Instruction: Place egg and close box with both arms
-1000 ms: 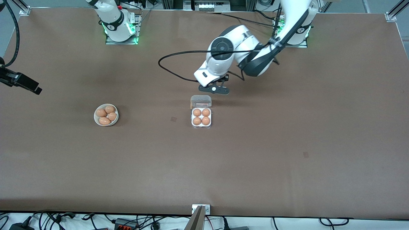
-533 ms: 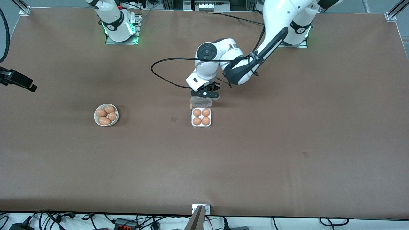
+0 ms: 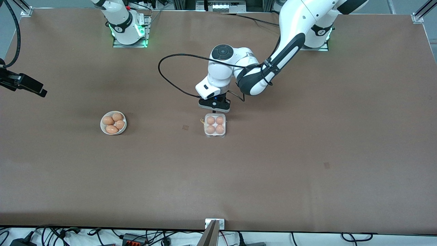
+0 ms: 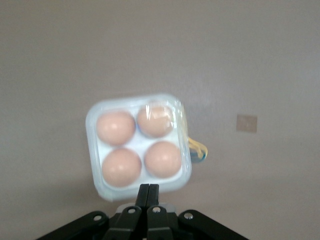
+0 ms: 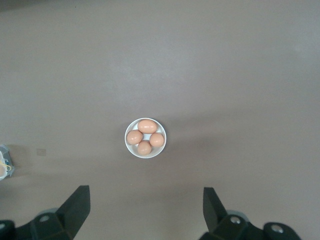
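lid down on box, latch not confirmed

table (image 3: pixel 307 153): brown, wide. left arm (image 3: pixel 290 41) reaches from its base to the middle; right arm (image 3: pixel 117 17) waits, mostly cut off at the left edge.

left gripper (image 3: pixel 214 110) sits low over the box edge farthest from the front camera, jaws fully shut, nothing between them, tips at the lid rim. right gripper (image 3: pixel 37 91) hangs high above the bowl near the right arm's end of the table, jaws wide apart, empty.

box (image 3: pixel 214 125) mid-table, four eggs (image 4: pixel 138 149) in four cells, clear lid looks folded down over them. bowl (image 3: pixel 113 123) well apart from it, four more eggs (image 5: pixel 145 135) inside.

risks:
- lid may rest without snapping; press too close to the hinge leaves the edge nearest the camera sprung.
- box is light and unbraced; a downward push could skid or tip it, since the right arm is not holding it.
- hard press on a proud egg could crack it.

hard to see: clear lid barely reads, latch tabs not visible, actual tip contact unclear. small yellow loop (image 4: pixel 198 148) beside the box, can't identify.
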`<state>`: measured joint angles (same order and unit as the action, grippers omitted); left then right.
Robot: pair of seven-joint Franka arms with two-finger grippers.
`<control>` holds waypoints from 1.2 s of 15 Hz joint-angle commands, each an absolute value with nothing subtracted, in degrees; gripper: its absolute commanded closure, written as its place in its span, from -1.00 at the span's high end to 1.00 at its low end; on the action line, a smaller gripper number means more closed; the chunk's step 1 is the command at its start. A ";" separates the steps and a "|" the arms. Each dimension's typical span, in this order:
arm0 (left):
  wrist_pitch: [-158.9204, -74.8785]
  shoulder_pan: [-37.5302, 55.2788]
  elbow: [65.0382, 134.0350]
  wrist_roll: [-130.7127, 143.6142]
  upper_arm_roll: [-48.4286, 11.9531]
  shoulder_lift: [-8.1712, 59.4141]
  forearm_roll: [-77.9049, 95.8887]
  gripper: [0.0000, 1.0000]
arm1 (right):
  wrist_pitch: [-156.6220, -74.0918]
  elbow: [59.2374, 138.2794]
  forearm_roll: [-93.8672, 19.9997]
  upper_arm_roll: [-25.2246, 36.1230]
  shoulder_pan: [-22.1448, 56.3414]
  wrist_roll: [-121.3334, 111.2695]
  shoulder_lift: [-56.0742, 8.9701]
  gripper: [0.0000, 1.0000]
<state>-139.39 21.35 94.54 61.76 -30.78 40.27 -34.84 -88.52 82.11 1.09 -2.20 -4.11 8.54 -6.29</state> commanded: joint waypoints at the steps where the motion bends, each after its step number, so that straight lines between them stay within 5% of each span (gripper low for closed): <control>1: -139.22 21.18 94.57 63.54 -30.50 39.55 -36.47 -0.98 | -87.72 82.35 1.32 -0.79 -4.04 4.93 -5.10 1.00; 10: -100.85 20.30 93.96 48.74 -32.87 31.03 -36.39 -0.92 | -87.72 82.44 0.62 1.32 -3.69 3.60 -5.01 1.00; 14: -90.89 17.86 93.87 31.07 -32.43 26.20 -36.56 -0.78 | -87.72 83.23 0.44 0.97 -2.20 4.39 -5.01 1.00; 16: -90.53 13.82 93.08 21.84 -32.70 24.00 -36.47 -0.53 | -87.80 83.23 0.35 0.97 -1.76 4.74 -5.01 1.00; 18: -90.35 8.64 89.40 12.52 -32.96 23.55 -35.42 0.11 | -88.33 83.84 0.35 1.05 -1.76 4.83 -5.10 1.00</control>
<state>-91.32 13.57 92.22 21.74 -32.24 24.88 -35.53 -88.17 82.43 0.95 0.87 -1.89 4.30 -6.10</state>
